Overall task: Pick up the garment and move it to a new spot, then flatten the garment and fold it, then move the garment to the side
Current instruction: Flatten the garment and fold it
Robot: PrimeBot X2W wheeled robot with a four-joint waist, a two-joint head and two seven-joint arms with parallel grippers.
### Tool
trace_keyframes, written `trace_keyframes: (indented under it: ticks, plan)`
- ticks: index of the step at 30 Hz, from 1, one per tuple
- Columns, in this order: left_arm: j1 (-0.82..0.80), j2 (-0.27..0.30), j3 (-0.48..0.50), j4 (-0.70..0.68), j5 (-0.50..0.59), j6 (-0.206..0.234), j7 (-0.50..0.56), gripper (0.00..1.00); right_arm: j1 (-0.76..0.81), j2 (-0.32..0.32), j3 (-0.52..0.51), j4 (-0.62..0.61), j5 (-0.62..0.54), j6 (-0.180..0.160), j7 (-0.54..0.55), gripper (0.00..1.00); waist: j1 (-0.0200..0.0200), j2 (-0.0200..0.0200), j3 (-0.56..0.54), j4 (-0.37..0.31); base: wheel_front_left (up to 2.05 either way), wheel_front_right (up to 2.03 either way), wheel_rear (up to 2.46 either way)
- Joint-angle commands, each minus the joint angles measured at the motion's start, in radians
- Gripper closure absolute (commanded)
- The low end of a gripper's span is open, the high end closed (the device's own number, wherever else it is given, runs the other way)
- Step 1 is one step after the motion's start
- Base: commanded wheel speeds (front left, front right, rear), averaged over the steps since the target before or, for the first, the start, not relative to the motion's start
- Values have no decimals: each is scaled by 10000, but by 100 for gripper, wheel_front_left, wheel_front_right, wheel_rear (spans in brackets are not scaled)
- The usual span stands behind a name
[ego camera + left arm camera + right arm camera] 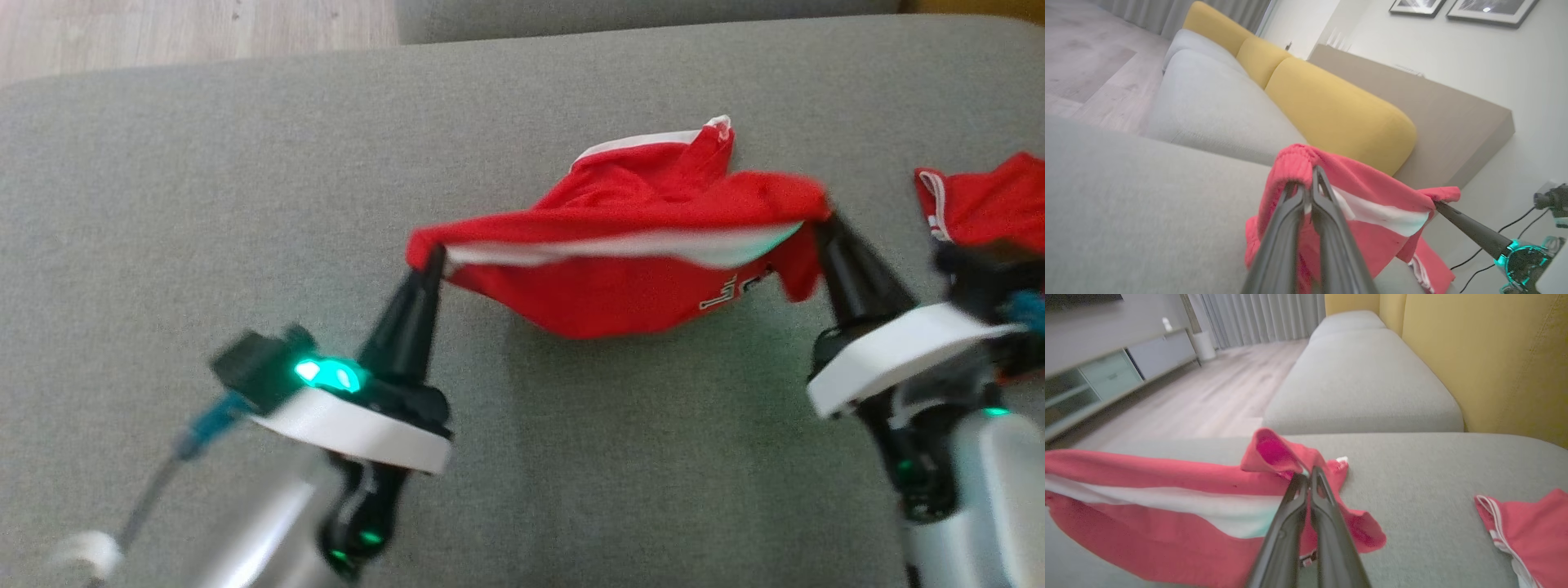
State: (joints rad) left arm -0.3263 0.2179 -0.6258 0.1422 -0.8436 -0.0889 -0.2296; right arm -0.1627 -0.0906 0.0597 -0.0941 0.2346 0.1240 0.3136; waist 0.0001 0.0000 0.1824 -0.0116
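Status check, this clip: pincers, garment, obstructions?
Left pincer shut on red garment, right pincer shut on its other end. Garment sags between them over grey cushion. A second red garment lies apart, to the right.

A second red cloth [988, 200] runs off the right edge. White lettering [729, 294] on the garment [620, 298] is half folded under, unreadable. Fabric buries the tips of the right hand [823, 222].

Grey sofa seat [204, 204]; white-trimmed red garment [988, 200] lying on it, far right; stretched red jersey [620, 286]: contact unclear.
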Motion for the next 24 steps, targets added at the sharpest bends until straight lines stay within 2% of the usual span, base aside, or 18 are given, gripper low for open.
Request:
trace_keyframes:
  ticks: [1, 3, 7, 10, 13, 16, 19, 24]
  plan:
    - [-368, 336, 454, -474, -78, -27, 65, 100, -252, 36, 105, -580, 155, 67, 90, 100, -1, 0, -34, -11, 0, 0, 0]
    - [-712, 958, 766, -1867, -754, -112, 1006, 100, -419, 84, -174, -1690, 895, 67, 637, 100, -1, 0, -65, -33, 0, 0, 0]
    - [-1517, 1652, 1362, -3003, -1686, 45, 2335, 100, -1150, 184, -413, -2274, 1848, 67, 1291, 100, -1, 0, 147, -209, 0, 0, 0]
    - [-2366, 1906, 1782, -2954, -2157, 312, 3071, 100, -2351, 311, -599, -1570, 2929, 67, 1391, 100, -1, 0, 579, -432, 0, 0, 0]
    - [-3518, 2059, 2147, -2199, -2132, 531, 3410, 100, -4022, 377, -859, -133, 3805, 67, 961, 100, -1, 0, 1079, -643, 0, 0, 0]
    - [-4826, 2085, 2511, -1165, -1679, 560, 3073, 100, -5912, 396, -990, 1563, 4747, 67, -66, 100, -1, 0, 1502, -818, 0, 0, 0]
    - [-6114, 2039, 2779, -328, -1004, 415, 2252, 100, -7679, 400, -861, 2823, 5004, 67, -1465, 100, -1, 0, 1819, -922, 0, 0, 0]
    - [-7371, 1733, 2911, 206, -373, -36, 718, 100, -9238, 400, -611, 3738, 5036, 67, -3405, 100, -1, 0, 1957, -812, 0, 0, 0]
